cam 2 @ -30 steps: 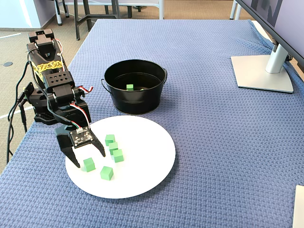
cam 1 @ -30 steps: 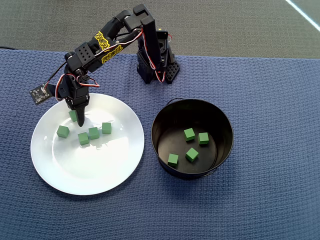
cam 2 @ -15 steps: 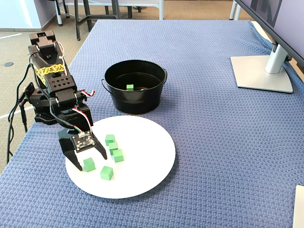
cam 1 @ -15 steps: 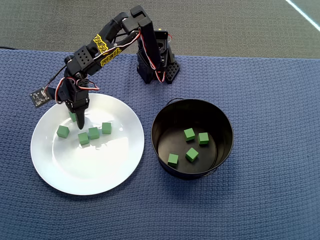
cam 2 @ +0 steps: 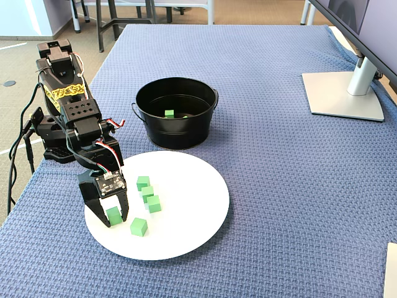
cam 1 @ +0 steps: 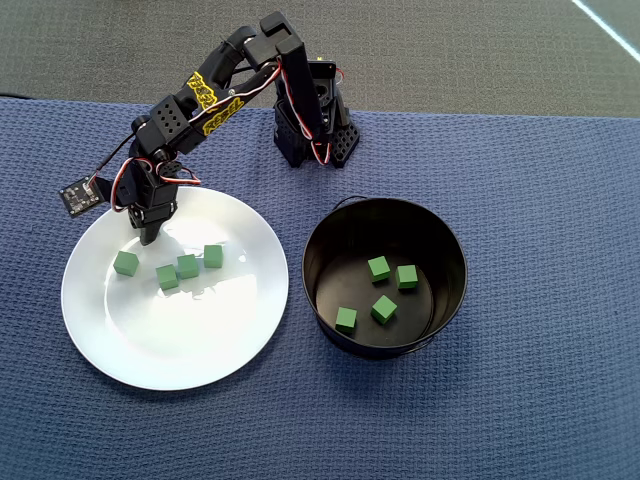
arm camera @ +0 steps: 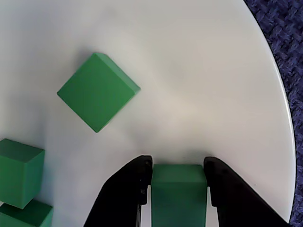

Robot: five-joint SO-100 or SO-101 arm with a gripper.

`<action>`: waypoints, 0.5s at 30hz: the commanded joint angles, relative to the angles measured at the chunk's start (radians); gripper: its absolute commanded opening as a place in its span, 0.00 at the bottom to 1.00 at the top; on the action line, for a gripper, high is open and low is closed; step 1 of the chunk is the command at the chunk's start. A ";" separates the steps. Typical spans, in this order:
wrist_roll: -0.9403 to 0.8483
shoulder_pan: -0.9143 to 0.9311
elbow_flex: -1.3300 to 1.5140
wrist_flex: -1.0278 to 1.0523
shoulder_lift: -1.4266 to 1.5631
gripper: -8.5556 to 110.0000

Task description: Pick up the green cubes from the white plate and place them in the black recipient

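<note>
While the gripper [arm camera: 179, 189] clamps one green cube [arm camera: 179, 182] near the white plate's [cam 1: 240, 340] edge, four cubes lie loose beside it. Risk: shallow fingertip hold, so the cube may slip during the carry to the black recipient [cam 1: 320, 290].

Light: bright, even, soft – no hard shadows | Glare: pale sheen on the large round glossy white plate [cam 1: 200, 350] in the overhead view; reflections on the shiny inner wall of the round black metal pot [cam 2: 158, 133] | Focus: overhead and fixed views sharp; wrist view slightly soft – dark finger edges blur | Distortion: none evident.
</note>
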 commanded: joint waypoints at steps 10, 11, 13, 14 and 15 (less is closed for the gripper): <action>0.293 -0.094 -0.207 0.474 0.293 0.07; 0.305 -0.109 -0.209 0.512 0.327 0.07; 0.354 -0.147 -0.213 0.575 0.390 0.07; 0.390 -0.170 -0.216 0.597 0.419 0.07; 0.431 -0.198 -0.221 0.618 0.446 0.07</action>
